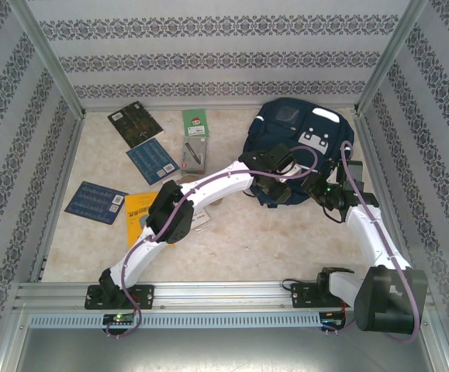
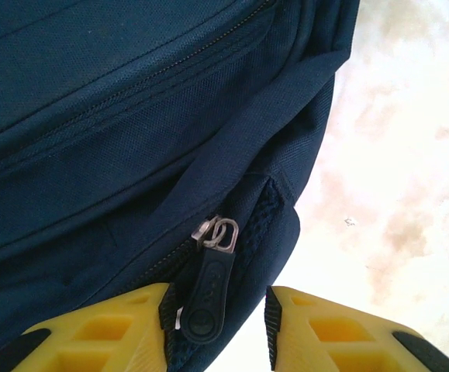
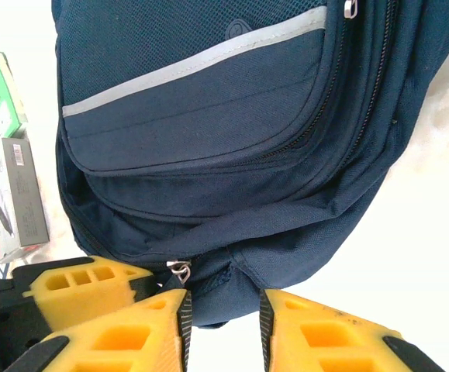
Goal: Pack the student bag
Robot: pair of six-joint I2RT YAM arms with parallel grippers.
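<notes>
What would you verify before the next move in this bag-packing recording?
1. Zipper pull between left fingers: ok.
2. Left fingers closed on the pull: not ok, a gap shows beside it.
3. Student bag bottom edge between right fingers: ok.
4. Right fingers gripping the fabric: cannot tell.
5. Bag open for packing: not ok, the zips in view look closed.
6. Booklets and green box lying on the table beside the bag: ok.
</notes>
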